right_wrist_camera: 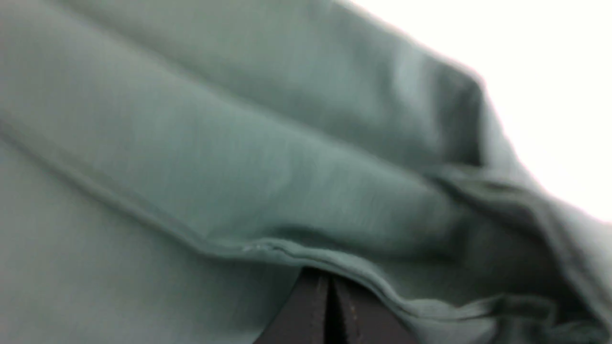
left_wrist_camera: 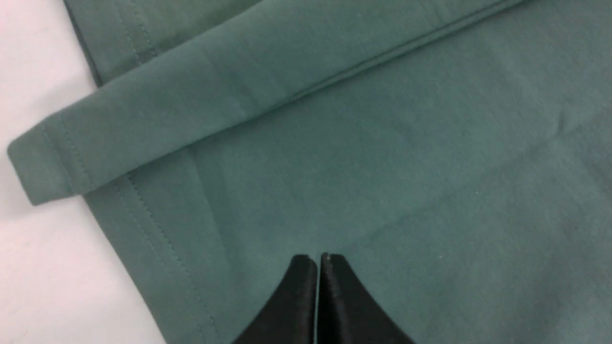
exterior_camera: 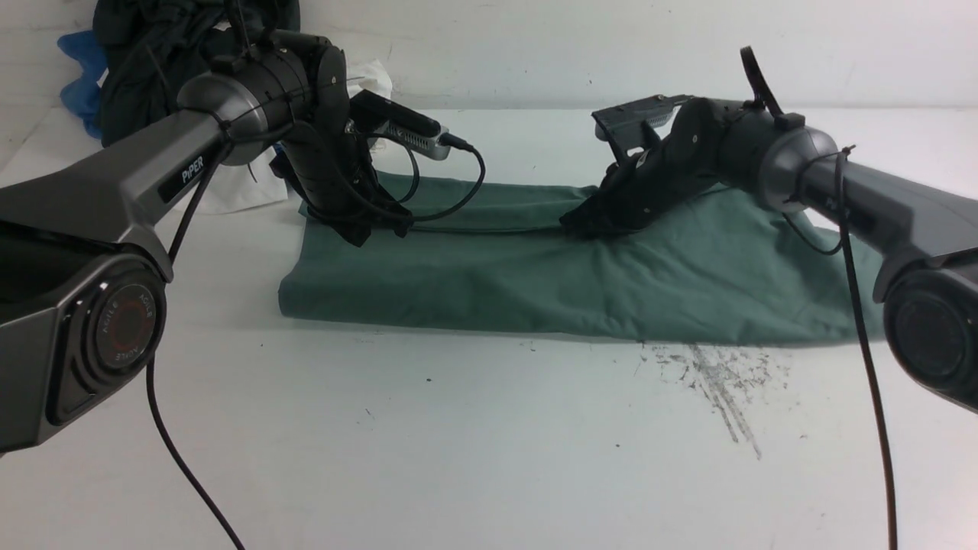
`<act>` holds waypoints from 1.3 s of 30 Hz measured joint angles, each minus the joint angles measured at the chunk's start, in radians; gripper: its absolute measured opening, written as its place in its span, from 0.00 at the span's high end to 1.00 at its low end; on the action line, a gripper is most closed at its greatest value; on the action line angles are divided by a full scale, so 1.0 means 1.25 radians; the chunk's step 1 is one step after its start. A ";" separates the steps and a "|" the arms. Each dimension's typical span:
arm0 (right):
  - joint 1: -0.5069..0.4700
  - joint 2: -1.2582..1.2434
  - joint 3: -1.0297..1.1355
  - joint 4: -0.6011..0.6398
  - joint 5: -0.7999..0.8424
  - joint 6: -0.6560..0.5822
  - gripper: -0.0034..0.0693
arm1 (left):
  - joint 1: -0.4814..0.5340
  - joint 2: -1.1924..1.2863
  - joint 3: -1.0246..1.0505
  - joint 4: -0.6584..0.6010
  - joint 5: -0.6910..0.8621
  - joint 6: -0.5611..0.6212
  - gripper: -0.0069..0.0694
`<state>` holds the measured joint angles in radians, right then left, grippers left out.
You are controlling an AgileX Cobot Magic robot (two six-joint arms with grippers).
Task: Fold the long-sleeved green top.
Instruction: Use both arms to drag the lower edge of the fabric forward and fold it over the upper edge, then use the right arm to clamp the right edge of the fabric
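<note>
Watching the green long-sleeved top point(exterior_camera: 535, 283) lying across mid-frame | left gripper point(left_wrist_camera: 319, 260) closed, empty, over its left end | right gripper point(exterior_camera: 578, 223) closed, tips under a fold, grip unclear to you | if you pull, that fold may slip and bunch.

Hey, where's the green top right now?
Front view: the green long-sleeved top lies folded, centred on the table, left gripper at its far-left corner, right gripper by its far edge.

Grey arms point(exterior_camera: 114, 183), black cables point(exterior_camera: 866, 344), seemingly reddish joint-ring point(exterior_camera: 126, 325).
</note>
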<state>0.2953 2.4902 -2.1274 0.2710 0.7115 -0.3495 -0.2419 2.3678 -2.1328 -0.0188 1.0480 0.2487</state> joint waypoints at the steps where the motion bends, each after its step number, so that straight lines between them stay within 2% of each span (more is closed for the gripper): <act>1: 0.000 0.005 0.000 0.000 -0.028 0.002 0.97 | 0.000 0.000 0.000 0.000 0.001 0.000 0.92; 5: 0.000 0.023 0.000 0.000 -0.118 0.013 0.97 | 0.000 0.003 0.000 0.000 0.012 0.000 0.92; 13: -0.001 0.038 0.000 0.002 -0.344 0.128 0.97 | 0.000 0.044 -0.002 0.000 0.037 0.000 0.92; 17: -0.005 0.038 0.000 0.003 -0.401 0.152 0.97 | 0.000 0.054 -0.012 0.000 0.041 0.000 0.92; 21: -0.023 0.038 -0.005 0.016 -0.393 0.192 0.96 | 0.000 0.059 -0.017 0.000 0.042 0.000 0.92; 25: -0.067 0.038 -0.057 0.021 -0.274 0.245 0.93 | 0.000 0.061 -0.019 0.000 0.042 0.000 0.92; 27: -0.093 0.035 -0.103 0.015 -0.170 0.254 0.90 | 0.000 0.061 -0.021 0.000 0.042 0.000 0.92; 30: -0.129 0.020 -0.180 -0.027 0.007 0.256 0.84 | 0.000 0.062 -0.021 0.000 0.042 0.000 0.91; 32: -0.139 0.010 -0.203 -0.054 0.063 0.256 0.82 | 0.000 0.062 -0.021 -0.001 0.042 0.000 0.90; 33: -0.150 -0.005 -0.237 -0.098 0.146 0.256 0.77 | 0.000 0.062 -0.022 -0.004 0.042 0.000 0.90; 34: -0.151 -0.008 -0.244 -0.104 0.165 0.256 0.76 | 0.000 0.062 -0.022 -0.005 0.043 0.000 0.90; 35: -0.161 -0.026 -0.271 -0.148 0.241 0.256 0.69 | 0.001 0.063 -0.022 -0.007 0.043 0.000 0.90; 39: -0.199 -0.058 -0.300 -0.225 0.390 0.256 0.50 | 0.004 0.063 -0.023 -0.018 0.045 0.000 0.90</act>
<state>0.0470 2.4177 -2.5023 -0.0099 1.1992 -0.0293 -0.2366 2.4463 -2.1619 -0.0410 1.1037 0.2490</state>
